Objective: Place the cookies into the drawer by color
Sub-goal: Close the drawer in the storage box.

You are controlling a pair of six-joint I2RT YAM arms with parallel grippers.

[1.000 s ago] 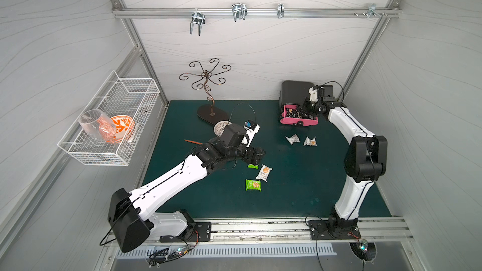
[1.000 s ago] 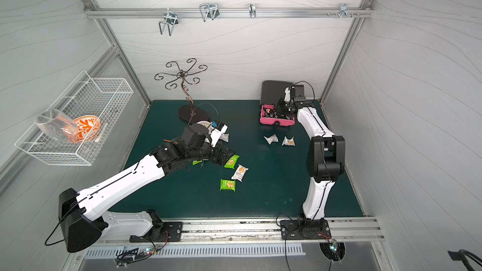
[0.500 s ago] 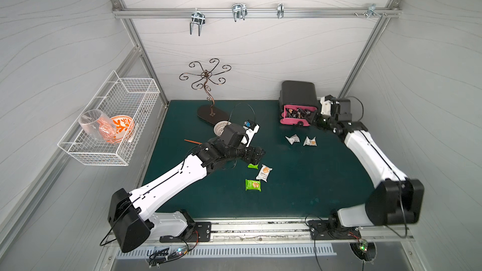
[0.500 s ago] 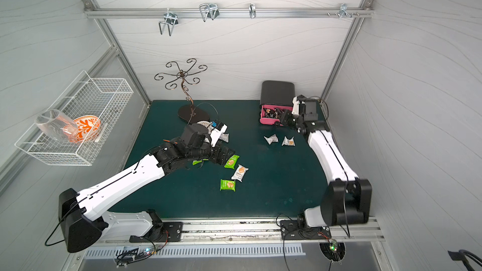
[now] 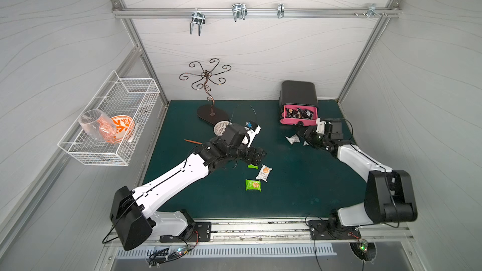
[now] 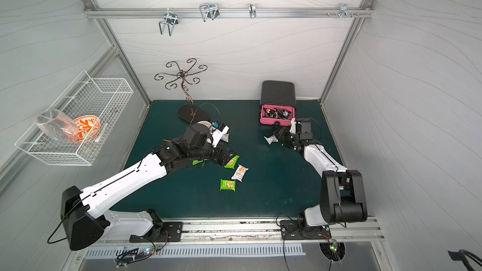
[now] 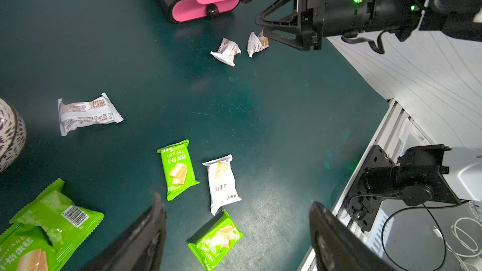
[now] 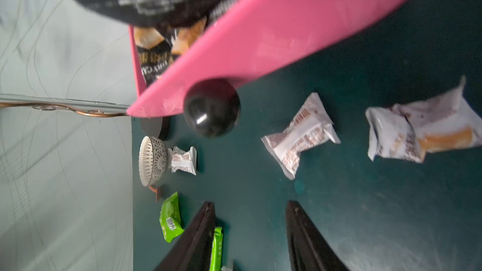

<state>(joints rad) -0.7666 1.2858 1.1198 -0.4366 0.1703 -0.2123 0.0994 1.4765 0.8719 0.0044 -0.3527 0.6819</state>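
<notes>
Green mat (image 5: 300, 199) covers the table, dull and a bit scuffed, with white walls all round. Far off to the left of both pincers hangs a wire basket (image 5: 112, 136).

Next comes the left pincer (image 7: 234, 202). Its two black fingers are wide apart and hold nothing. Cookies (image 7: 215, 239) lie right under it. They are flat green packs (image 7: 178, 169) and one white pack (image 7: 223, 183), all in thin shiny wrap with zig-zag ends. It does not seem to touch them.

Further right, two white packs (image 7: 226, 51) lie just in front of the right pincer (image 8: 249, 203). These two are scrunched and crinkly, so I think they may slip. The right pincer is open too, with nothing between its fingers.

Just past it, and a little higher, stands the drawer (image 5: 298, 121). It is hard, smooth pink plastic in a rounded black box, with a round shiny black knob (image 8: 211, 108). Its top part is pulled out and full of black packs (image 5: 297, 112).

So I think the black ones are put away, and white or green come next. The right pincer would need to drop over one scrunched pack and squeeze softly. I guess another part of the drawer must be opened first, since each color gets its own.
</notes>
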